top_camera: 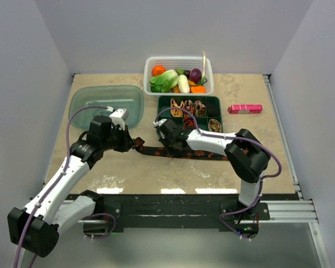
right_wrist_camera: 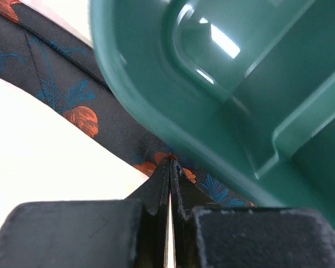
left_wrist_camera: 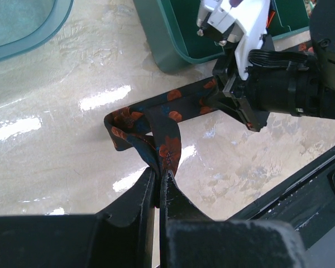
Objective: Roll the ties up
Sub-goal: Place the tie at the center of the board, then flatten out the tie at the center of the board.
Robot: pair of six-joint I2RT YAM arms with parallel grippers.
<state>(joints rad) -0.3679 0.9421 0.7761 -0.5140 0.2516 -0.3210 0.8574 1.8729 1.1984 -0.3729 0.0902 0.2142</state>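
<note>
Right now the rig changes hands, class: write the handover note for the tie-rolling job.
Left gripper: shut on the folded end of the tie.
Right gripper: shut on the same tie further along, beside the tray.
Done: several rolled ties sit in the tray.
Left: this tie has only a first fold at one end, and the rest lies stretched out on the table. Roll it up; it probably then goes in the tray.

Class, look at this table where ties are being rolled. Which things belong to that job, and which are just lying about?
Part of the job:
- black spotted tie, pinched by both arms' jaws
- rolled ties
- green tray that holds them

Just lying about:
- white basket of vegetables
- pink box
- clear teal lid
</note>
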